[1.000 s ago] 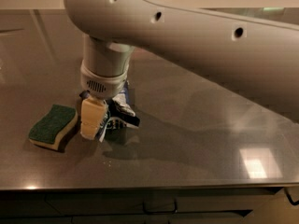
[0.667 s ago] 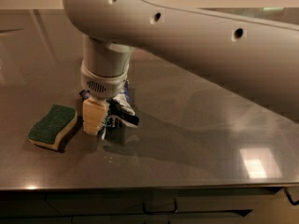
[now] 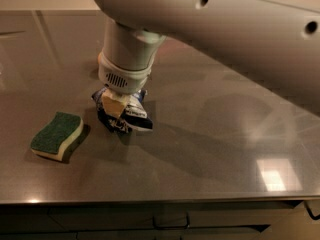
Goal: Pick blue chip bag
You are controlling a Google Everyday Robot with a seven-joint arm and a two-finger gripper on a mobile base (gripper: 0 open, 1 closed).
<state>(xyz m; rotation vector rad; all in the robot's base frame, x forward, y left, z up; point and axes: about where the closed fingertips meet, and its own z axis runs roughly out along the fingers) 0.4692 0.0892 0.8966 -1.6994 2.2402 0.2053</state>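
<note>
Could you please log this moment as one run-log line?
phase: grasp | gripper: shut on blue chip bag, over counter | sponge: on counter, apart from bag

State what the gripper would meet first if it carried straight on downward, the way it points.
The blue chip bag, apparently right at the tip of the gripper; the grey counter lies beneath it.
</note>
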